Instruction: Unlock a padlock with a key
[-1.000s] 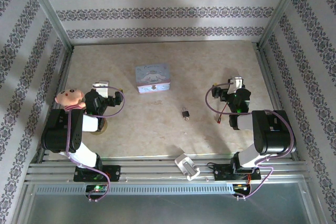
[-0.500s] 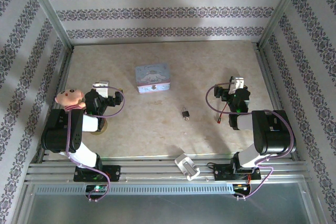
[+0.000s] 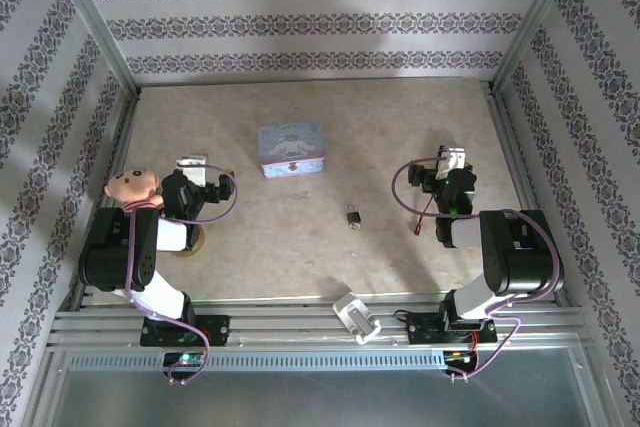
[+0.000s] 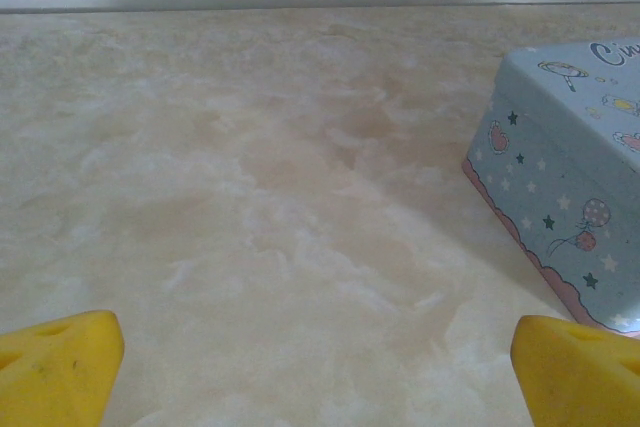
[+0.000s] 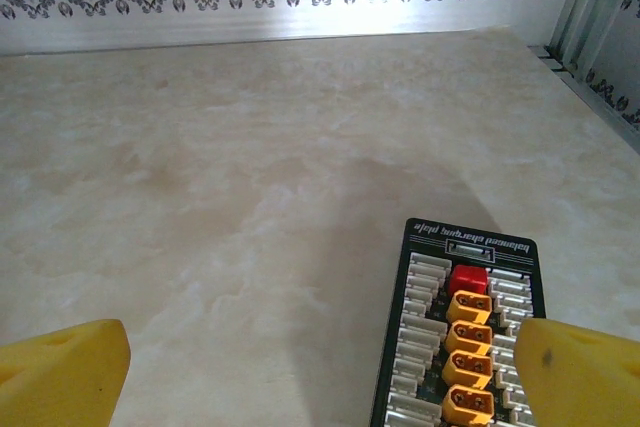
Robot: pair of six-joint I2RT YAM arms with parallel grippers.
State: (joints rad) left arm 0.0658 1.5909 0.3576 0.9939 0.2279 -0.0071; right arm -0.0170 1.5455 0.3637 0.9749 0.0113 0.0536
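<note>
From above, I see the padlock (image 3: 353, 214) lying on the table (image 3: 300, 117) between the arms, nearer the right one. Its long axis runs roughly near-to-far, with the shackle seemingly pointing away. I judge it light, hard and slippery, so I'd pinch the body's flat sides. In the left wrist view, the left gripper (image 4: 320, 372) gapes empty beside the tin box (image 4: 560, 197). In the right wrist view, the right gripper (image 5: 320, 372) is likewise spread and empty.

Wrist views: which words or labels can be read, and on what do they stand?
"Cin": on the lid of the pale blue tin box, cut off by the picture's edge.
White printed line at the far end of the black connector board: too small to read.
</note>
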